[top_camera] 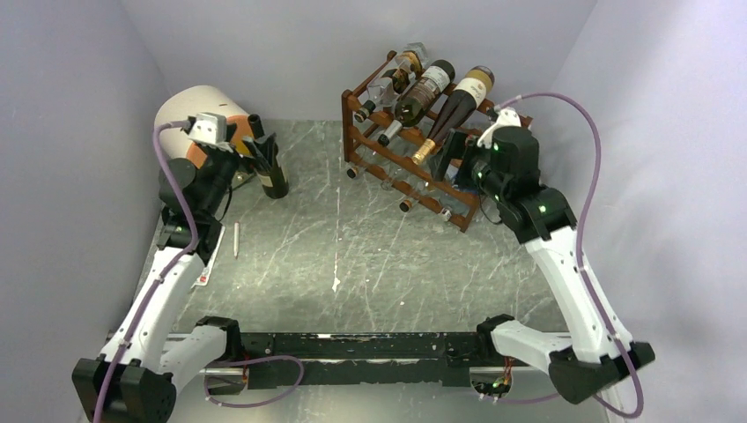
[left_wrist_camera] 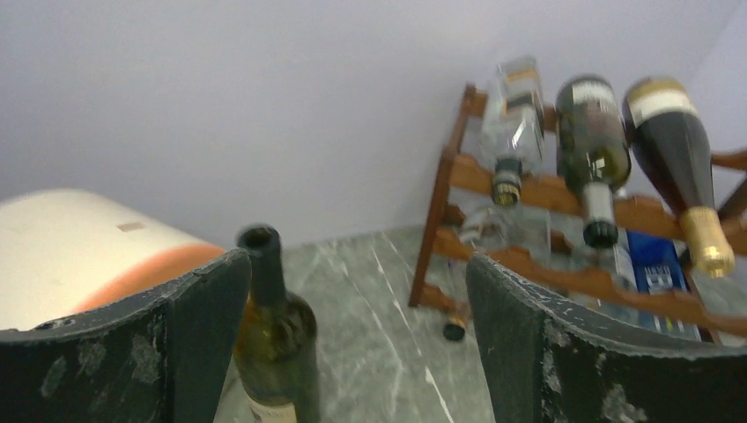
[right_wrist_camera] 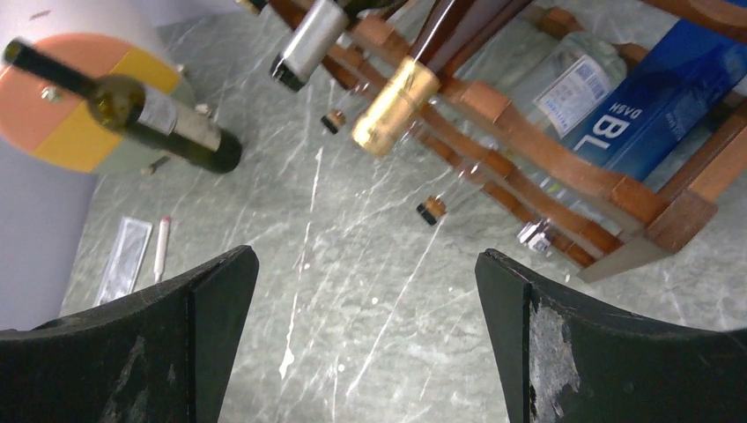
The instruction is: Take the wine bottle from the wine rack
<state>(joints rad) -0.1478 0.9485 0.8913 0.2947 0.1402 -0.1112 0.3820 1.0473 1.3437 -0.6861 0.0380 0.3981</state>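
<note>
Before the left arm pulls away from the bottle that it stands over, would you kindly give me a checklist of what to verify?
1. The wine bottle stands upright on the table: ok.
2. The left gripper has its jaws wide apart: ok.
3. The bottle's neck is clear of the left fingers: cannot tell; it sits close beside one of them.
4. The right gripper is open and empty: ok.
5. The racked bottles lie in the cradles of the wine rack: ok.
</note>
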